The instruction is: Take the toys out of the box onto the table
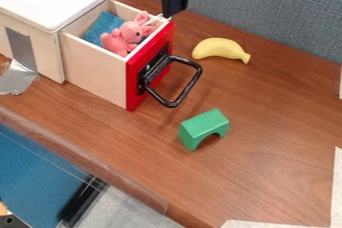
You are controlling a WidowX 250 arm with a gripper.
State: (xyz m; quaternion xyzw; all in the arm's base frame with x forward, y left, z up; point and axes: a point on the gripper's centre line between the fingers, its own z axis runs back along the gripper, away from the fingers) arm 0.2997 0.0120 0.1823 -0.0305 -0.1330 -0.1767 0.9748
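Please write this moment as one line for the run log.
Gripper: open, near drawer | In drawer: pink plush toy, blue item | On table: yellow banana, green arch block | Status: unloading unfinished

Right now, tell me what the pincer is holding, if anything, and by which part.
Nothing is held: the pincer hangs open, and the pink toy lies ungripped in the open drawer.

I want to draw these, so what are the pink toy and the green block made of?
The pink toy looks like soft, fuzzy plush, because its edges are rounded and puffy. The green block looks like painted wood: it has flat faces, crisp edges and an even, dull color. It could be plastic, though.
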